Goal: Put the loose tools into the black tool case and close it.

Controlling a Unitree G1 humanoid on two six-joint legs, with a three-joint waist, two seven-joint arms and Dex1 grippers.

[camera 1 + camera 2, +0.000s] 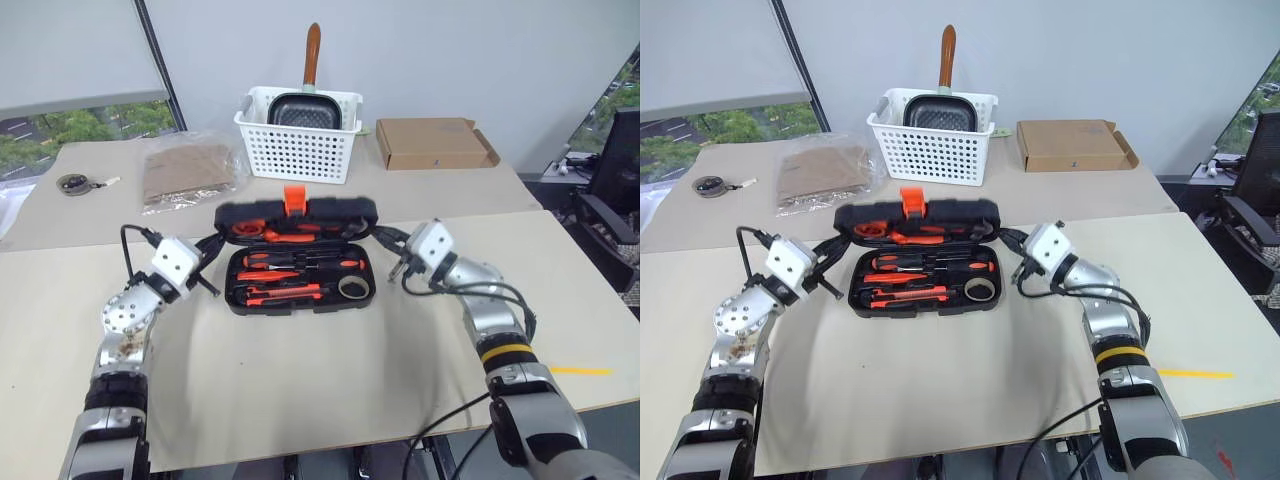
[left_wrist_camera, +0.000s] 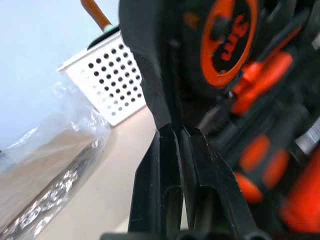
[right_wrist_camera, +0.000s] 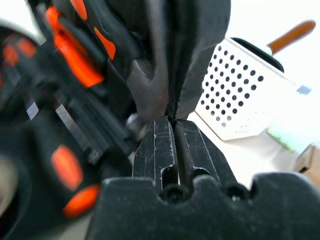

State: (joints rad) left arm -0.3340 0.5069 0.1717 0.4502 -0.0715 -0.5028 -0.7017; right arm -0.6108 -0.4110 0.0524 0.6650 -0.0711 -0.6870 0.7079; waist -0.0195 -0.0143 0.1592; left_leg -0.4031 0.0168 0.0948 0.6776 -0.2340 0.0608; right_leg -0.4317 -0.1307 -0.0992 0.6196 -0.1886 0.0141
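The black tool case (image 1: 300, 300) lies open on the table, with its lid (image 1: 296, 214) tilted partway up and the orange latch (image 1: 295, 198) on the lid's top edge. Orange-and-black loose tools (image 1: 290, 277) lie in the base's slots, with a small tape roll (image 1: 352, 288) at its right end. My left gripper (image 1: 215, 243) is shut, its tips pinching the lid's left edge (image 2: 150, 65). At the lid's right edge (image 3: 165, 70) my right gripper (image 1: 385, 238) is shut too, tips pinching it. The lid's rim is between the fingers of each gripper.
A white slotted basket (image 1: 298, 150) holding a pan stands behind the case. A cardboard box (image 1: 433, 142) is at the back right, a plastic bag (image 1: 188, 172) at the back left and a small round object (image 1: 73, 184) further left. An office chair (image 1: 612, 190) stands off the right.
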